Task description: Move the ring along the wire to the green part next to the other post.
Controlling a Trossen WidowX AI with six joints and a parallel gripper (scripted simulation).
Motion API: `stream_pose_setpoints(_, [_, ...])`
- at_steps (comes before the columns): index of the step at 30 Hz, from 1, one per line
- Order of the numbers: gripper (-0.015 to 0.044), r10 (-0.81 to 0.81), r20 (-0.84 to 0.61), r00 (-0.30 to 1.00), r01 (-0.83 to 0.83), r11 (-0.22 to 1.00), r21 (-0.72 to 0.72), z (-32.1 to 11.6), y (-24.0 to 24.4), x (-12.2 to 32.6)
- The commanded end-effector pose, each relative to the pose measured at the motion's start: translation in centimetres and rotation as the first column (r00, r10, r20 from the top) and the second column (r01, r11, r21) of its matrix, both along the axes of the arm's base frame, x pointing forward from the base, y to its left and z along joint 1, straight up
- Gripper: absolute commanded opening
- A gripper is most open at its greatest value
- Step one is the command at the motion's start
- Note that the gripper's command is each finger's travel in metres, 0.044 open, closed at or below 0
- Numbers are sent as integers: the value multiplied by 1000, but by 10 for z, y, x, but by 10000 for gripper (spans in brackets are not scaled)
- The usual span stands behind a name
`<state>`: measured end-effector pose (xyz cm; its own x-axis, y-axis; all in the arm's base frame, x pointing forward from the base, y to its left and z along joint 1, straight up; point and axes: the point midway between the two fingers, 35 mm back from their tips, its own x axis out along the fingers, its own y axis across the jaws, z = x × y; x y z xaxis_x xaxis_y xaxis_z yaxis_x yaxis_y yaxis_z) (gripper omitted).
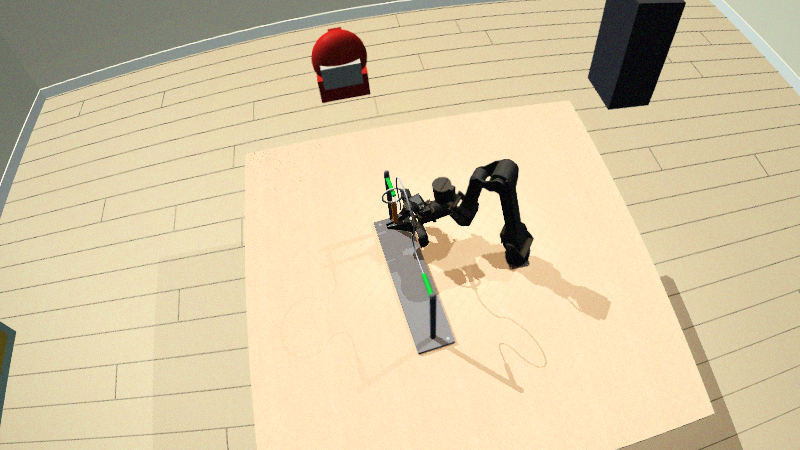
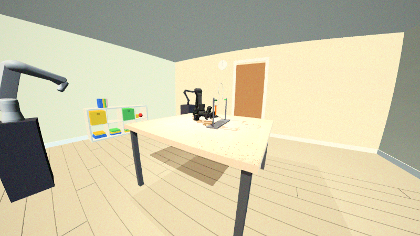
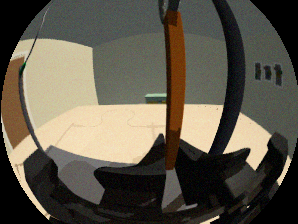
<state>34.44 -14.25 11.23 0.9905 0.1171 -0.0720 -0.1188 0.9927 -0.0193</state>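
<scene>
The orange handle hangs nearly upright below the ring. The ring is around the green part by one post. My gripper is shut on the lower end of the handle, with a finger on each side of it in the wrist view. The other green part is by the other post. The ring's exact clearance from the grey wire is too small to tell.
Both posts stand on a grey base plate on the table. The thin grey wire rises in a tall loop between the posts and passes over my gripper in the top view. The post beside the handle stands close to my fingers.
</scene>
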Motion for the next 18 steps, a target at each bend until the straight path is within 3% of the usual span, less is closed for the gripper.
stream_pose_setpoints(1, [-142,0,0,1000,0,1000,0,0,0,0])
stream_pose_setpoints(18, [-150,-4,1,1000,4,1000,-1,20,1,0])
